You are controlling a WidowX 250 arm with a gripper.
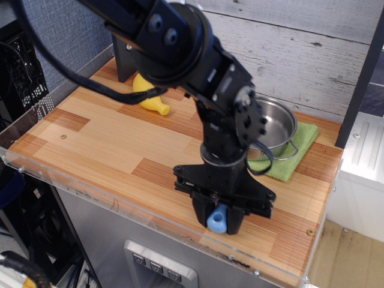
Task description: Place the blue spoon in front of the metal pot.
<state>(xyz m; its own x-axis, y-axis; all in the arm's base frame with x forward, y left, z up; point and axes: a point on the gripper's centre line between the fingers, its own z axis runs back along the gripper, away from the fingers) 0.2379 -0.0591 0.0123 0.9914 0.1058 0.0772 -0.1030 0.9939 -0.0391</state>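
The spoon (217, 219) sits clamped in the claw (218, 221), its blue handle end poking out below the fingers, low over the desk (108, 141) near the front edge. The pot (271, 127) stands behind, on a green cloth (293, 157). The arm reaches down from upper left, wrist pointing downward.
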